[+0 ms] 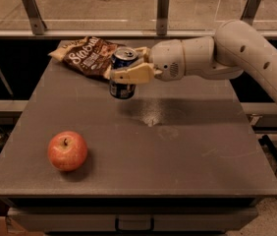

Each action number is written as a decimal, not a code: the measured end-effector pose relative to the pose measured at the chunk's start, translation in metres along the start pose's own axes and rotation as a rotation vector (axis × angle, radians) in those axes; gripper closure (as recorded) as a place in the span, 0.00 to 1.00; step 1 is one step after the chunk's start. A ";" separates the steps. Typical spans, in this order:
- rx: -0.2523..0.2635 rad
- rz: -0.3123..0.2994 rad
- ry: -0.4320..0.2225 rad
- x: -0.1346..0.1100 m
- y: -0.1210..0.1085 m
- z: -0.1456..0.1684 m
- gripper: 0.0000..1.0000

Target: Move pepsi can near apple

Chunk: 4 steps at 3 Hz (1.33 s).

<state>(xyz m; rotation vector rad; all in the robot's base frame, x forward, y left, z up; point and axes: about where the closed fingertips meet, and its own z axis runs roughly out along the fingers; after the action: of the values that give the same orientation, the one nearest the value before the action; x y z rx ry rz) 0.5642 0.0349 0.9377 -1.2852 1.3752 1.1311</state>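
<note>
Dark grey flat-topped table (pixel 178 151), viewed from above its near edge. Reaching in from the right across the far half: a thick white jointed robot arm (pixel 236 48), ending in a two-finger gripper (pixel 123 65) with tan fingers (pixel 128 75). Gripper clamped around a small dark-blue cylindrical pepsi can (pixel 122 89) with a silver top, one finger across the can's near side, the other behind it. Can held roughly upright over the far part of the table, a little left of the middle, apparently clear of the surface, with a soft shadow (pixel 148 113) on the tabletop below and to the right. Just behind and left of the can, lying flat by the far edge: a crumpled brown snack bag (pixel 84 53) with white lettering; touching the can or not, impossible to tell. Towards the near-left corner, resting on the tabletop: a round red-orange apple (pixel 67 150) with yellowish patches and a short dark stem, well apart from the can and the gripper. Beyond the far edge: upright grey metal posts (pixel 162 9) against a pale floor (pixel 104 4). Under the near edge: a drawer front (pixel 79 220) with a dark handle (pixel 134 224).
</note>
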 end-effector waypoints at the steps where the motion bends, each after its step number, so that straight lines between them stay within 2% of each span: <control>1: -0.032 0.024 -0.016 0.001 0.022 0.023 1.00; 2: -0.044 0.060 0.016 0.010 0.045 0.031 1.00; 3: -0.055 0.080 0.052 0.021 0.063 0.043 0.83; 4: -0.049 0.080 0.080 0.036 0.070 0.046 0.59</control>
<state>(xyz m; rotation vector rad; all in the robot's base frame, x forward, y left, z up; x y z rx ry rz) 0.4940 0.0774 0.8973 -1.3327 1.4779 1.1848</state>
